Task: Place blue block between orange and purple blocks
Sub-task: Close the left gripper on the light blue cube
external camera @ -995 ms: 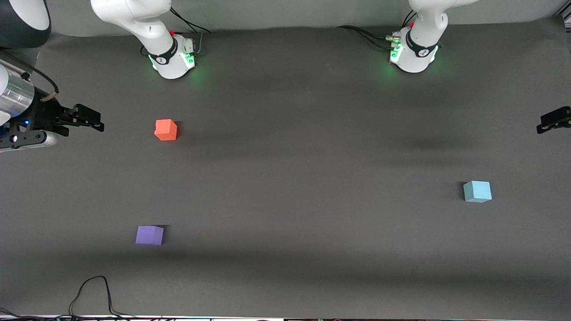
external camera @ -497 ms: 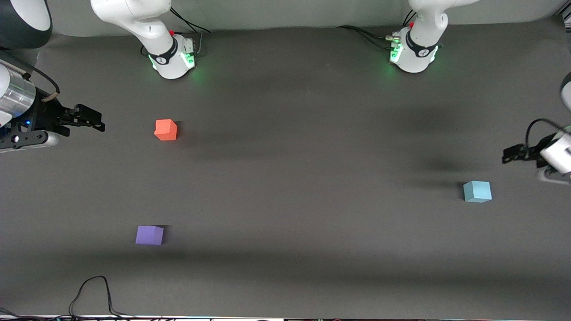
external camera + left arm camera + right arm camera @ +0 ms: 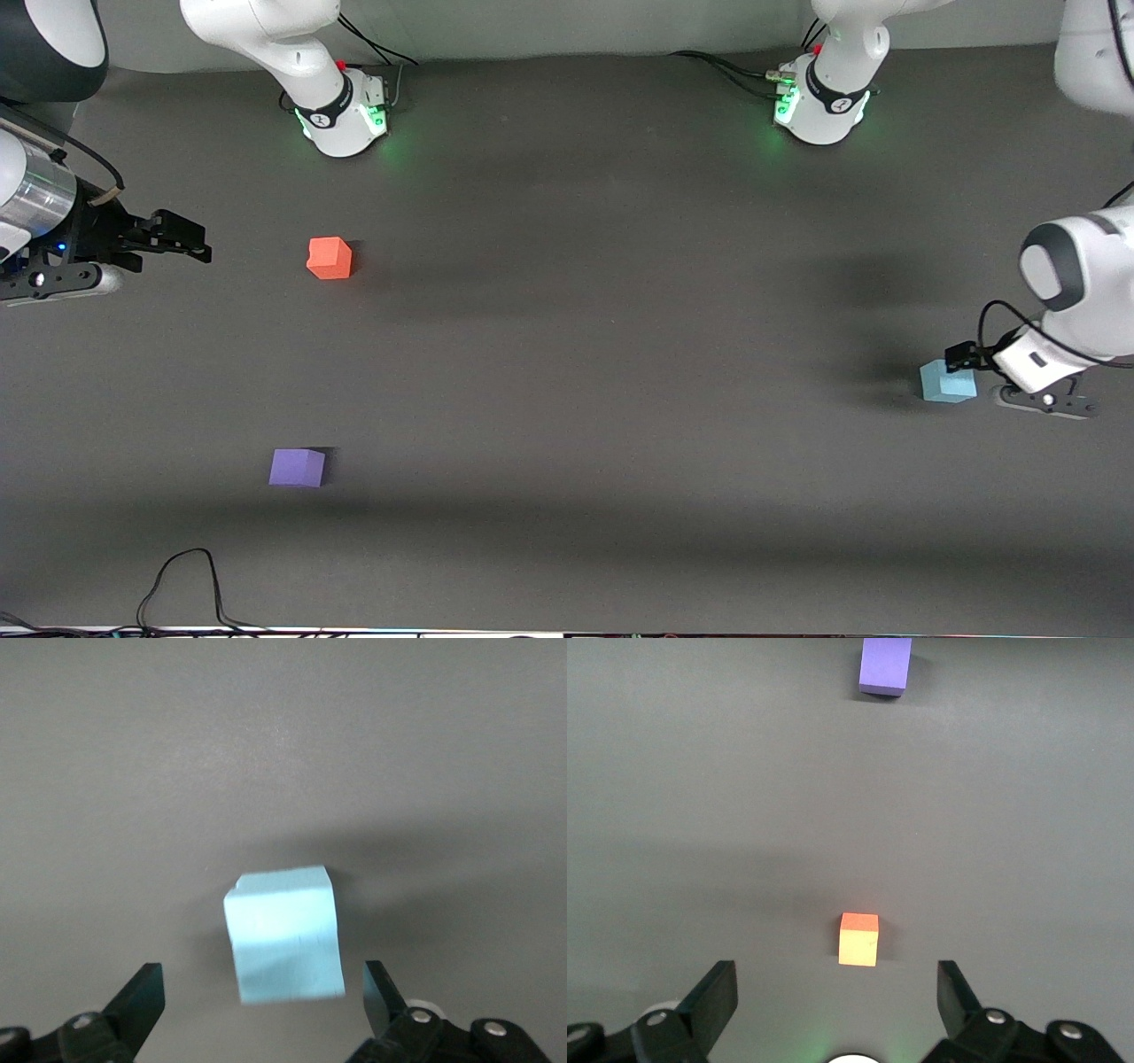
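Front view: blue block (image 3: 947, 383) on table (image 3: 576, 354) toward left arm's end, well apart from orange block (image 3: 330, 258) and purple block (image 3: 297, 467) at right arm's end. Left gripper (image 3: 961, 356) over blue block. Right gripper (image 3: 177, 239) waits near orange block.

Left wrist view: left gripper (image 3: 264, 997) wide open, nothing held, blue block (image 3: 285, 935) centred ahead between jaws.

Right wrist view: right gripper (image 3: 836, 992) wide open, empty; orange block (image 3: 858, 939) and purple block (image 3: 885, 665) in line.

Step judged: approach for pickup. Next: lower, close on block, carry to gap btwn orange and purple.
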